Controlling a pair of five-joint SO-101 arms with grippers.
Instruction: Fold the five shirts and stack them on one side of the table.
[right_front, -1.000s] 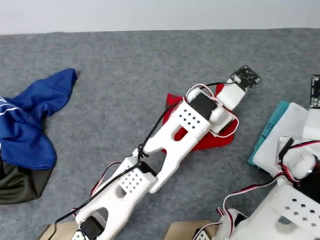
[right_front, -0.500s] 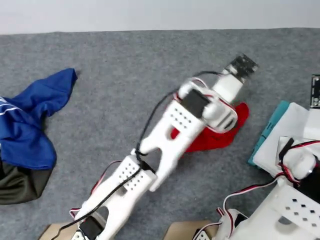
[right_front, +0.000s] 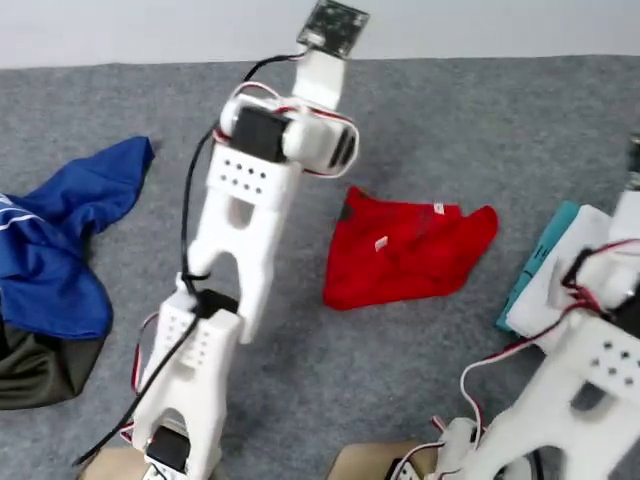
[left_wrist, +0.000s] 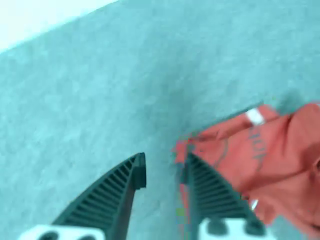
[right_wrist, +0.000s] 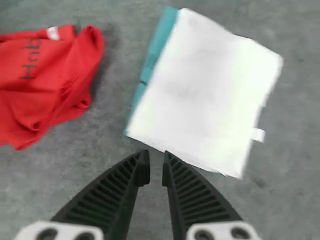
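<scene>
High view: the red shirt (right_front: 410, 250) lies rumpled on the grey table (right_front: 470, 120), a little toward 3 o'clock from the middle. Its long axis runs roughly from 9 to 3 o'clock, and the collar label faces up. At the 3 o'clock edge a folded white shirt (right_front: 575, 250) rests on a folded teal shirt (right_front: 540, 255). A blue shirt (right_front: 60, 240) lies bunched at 9 o'clock, overlapping a dark shirt (right_front: 40, 365) at 8 o'clock.

The coming move turns on the red shirt. From the left arm's wrist, up near 12 o'clock, it lies toward 4 o'clock. The left wrist view shows the left gripper (left_wrist: 162, 172) with its jaws parted and empty, and a corner of the red shirt (left_wrist: 265, 160) just beside one jaw. The right gripper (right_wrist: 155, 162) has its jaws drawn almost together on nothing. It hangs at the near edge of the white shirt (right_wrist: 205, 100) and teal shirt (right_wrist: 157, 45), with the red shirt (right_wrist: 45, 75) farther off. The left arm therefore looks the nearer one, and a grasp along the shirt's 9 o'clock edge seems the handiest.

A second ago the left arm lay across the red shirt and hid most of it. Half a second ago the shirt's far end had slid toward 3 o'clock under the wrist. Now the arm has swung away toward 11 o'clock and the shirt lies fully uncovered. The right arm has also shifted at the 4 o'clock corner.
</scene>
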